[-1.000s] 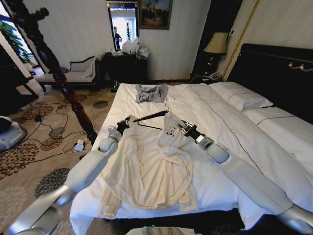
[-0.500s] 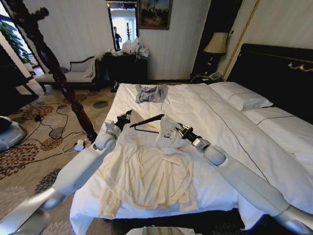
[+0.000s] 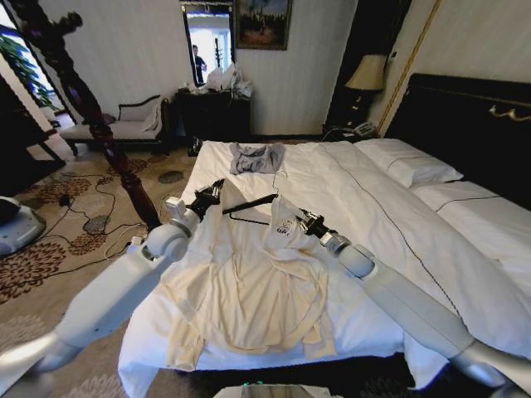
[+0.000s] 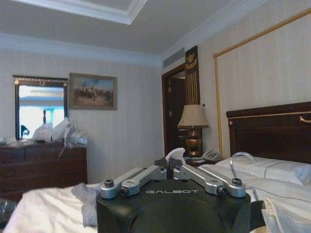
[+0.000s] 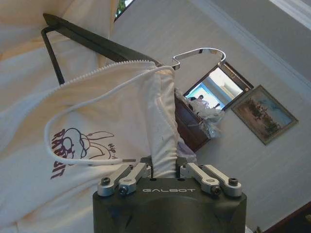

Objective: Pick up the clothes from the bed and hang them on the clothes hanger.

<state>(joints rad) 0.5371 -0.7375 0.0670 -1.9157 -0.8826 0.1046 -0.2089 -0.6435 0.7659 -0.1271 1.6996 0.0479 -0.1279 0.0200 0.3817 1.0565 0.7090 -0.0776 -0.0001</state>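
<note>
While the head view was examined, we found the clothes (image 3: pixel 249 290) spread across the near corner of the bed (image 3: pixel 390 207), collar end lifted towards the middle. A smaller grey garment (image 3: pixel 255 157) lay well apart near the far edge, and a lamp (image 3: pixel 367 76) stood by the headboard. We noted cables (image 3: pixel 91 236) trailing over the patterned carpet beside the bed.

The right gripper (image 3: pixel 302 222) was clamped on a fold of cloth at the collar. In the right wrist view we saw that fold pinched between its fingers (image 5: pixel 127 175), with the clothes hanger (image 5: pixel 92 41) partly under the zip edge and its wire hook clear of the cloth. The head view showed the hanger's bar raised above the duvet.

The left gripper (image 3: pixel 209 197) was at the hanger's other end; we could see that it was closed.
</note>
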